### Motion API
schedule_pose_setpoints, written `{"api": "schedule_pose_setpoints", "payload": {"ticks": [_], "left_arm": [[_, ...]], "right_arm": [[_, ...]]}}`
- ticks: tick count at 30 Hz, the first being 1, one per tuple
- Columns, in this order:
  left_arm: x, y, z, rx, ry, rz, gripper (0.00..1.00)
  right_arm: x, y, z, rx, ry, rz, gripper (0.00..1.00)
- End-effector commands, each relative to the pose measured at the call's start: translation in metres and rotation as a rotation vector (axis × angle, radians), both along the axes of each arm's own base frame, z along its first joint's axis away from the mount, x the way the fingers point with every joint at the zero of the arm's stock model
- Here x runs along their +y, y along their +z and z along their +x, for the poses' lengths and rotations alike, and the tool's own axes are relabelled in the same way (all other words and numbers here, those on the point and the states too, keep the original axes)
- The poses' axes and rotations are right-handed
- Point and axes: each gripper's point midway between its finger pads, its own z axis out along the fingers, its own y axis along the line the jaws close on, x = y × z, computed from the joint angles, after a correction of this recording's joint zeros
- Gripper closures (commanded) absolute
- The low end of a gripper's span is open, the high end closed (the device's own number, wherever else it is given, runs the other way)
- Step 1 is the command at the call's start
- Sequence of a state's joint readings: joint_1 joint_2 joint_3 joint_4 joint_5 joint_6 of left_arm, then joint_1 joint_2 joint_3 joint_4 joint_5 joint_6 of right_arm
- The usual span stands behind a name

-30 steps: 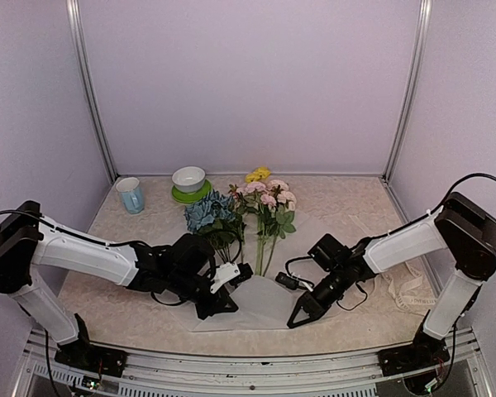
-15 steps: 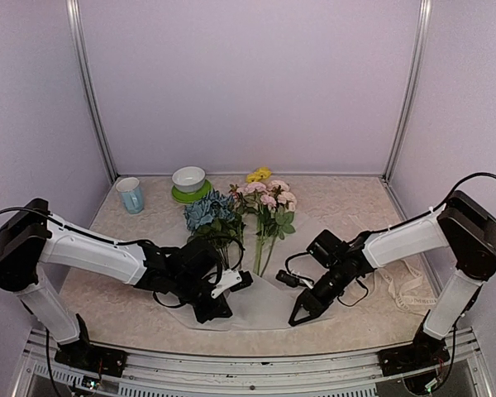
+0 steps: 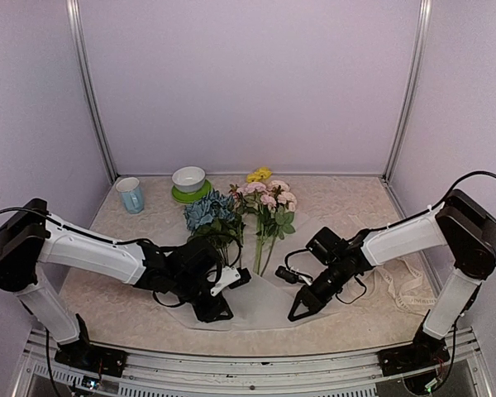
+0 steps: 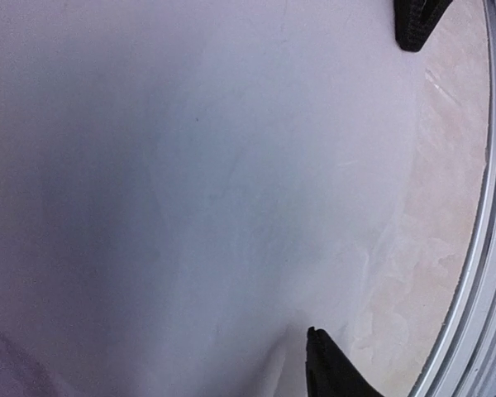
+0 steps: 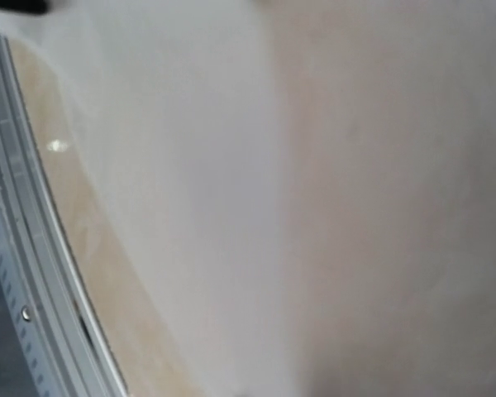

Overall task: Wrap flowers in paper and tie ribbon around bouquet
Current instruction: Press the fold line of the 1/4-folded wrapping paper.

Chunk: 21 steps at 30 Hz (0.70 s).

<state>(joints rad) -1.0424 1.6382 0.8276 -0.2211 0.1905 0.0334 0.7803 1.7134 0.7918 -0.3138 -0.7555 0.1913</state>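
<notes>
**A:** White frosted paper (image 3: 260, 304) lies flat at the lower middle of the top view. The flowers (image 3: 264, 203) have their stem ends on its far edge and their blooms toward the frame's centre.

**B:** Claws?

**A:** The left gripper (image 4: 372, 198) is spread. One fingertip sits at the upper right of its wrist view and one at the bottom, with only paper under the gap and nothing pinched. The right gripper (image 3: 297, 313) is pressed together to a point over the paper's lower right part. Its own camera gives us just blurred paper and a strip of table (image 5: 91, 248), so we cannot tell if a fold is caught.

**B:** Ribbon?

**A:** The ribbon (image 3: 405, 289) is heaped at the right of the frame, well apart from the paper and near the right arm.

**B:** What do we flag?

**A:** First, the sheet looks thin and slick. A spread claw closing flat on it may skate or bunch it up instead of lifting an edge.
Second, only the stems weigh the sheet down. If we tug one side, the flowers may roll off or twist out of line.
Third, the near edge sits close to the table rim, so a drag toward the bottom of the frame could slide the paper over it.
Fourth, if the right claw holds nothing, its fold simply fails.

**B:** Cup (image 3: 131, 196) and bowl (image 3: 188, 177)?

**A:** Both at the upper left, well apart, so no worry.
</notes>
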Motion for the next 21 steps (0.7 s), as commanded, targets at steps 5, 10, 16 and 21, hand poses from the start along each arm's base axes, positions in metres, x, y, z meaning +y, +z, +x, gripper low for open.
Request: {"api": "schedule_pose_setpoints", "payload": {"ticks": [5, 10, 16, 21], "left_arm": [[-0.033, 0.114, 0.002, -0.446, -0.045, -0.193, 0.33], [-0.060, 0.113, -0.032, -0.338, -0.191, -0.282, 0.53], [-0.072, 0.036, -0.040, -0.193, -0.285, -0.062, 0.75], [-0.055, 0.004, -0.020, -0.139, -0.211, 0.046, 0.79]], "right_arm": [[0.003, -0.007, 0.005, 0.028, -0.015, -0.015, 1.00], [0.002, -0.009, 0.006, 0.039, -0.024, -0.023, 1.00], [-0.001, -0.012, 0.009, 0.043, -0.042, -0.039, 1.00], [-0.003, -0.015, 0.007, 0.048, -0.043, -0.043, 1.00]]}}
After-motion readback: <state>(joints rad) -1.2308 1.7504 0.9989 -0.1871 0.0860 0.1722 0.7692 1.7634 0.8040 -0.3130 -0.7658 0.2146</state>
